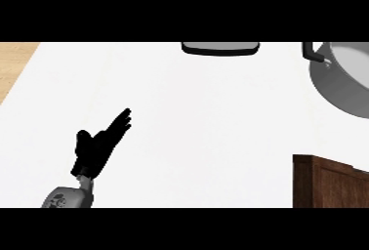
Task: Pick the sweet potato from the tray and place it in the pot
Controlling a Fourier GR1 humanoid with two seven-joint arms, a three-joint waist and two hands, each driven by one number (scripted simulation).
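My left hand point(99, 145) shows at the lower left over the white counter, fingers straight and pointing up and to the right, holding nothing. A grey metal pot point(344, 78) with a black handle sits at the upper right, partly cut off by the view's edge. A brown wooden tray point(328, 183) fills the lower right corner; only its corner shows and no sweet potato is visible on it. My right hand does not appear.
A grey object with a dark rim point(220, 48) lies at the top centre, cut by the view's edge. A strip of light wood point(13, 66) borders the white counter point(202, 122) at the upper left.
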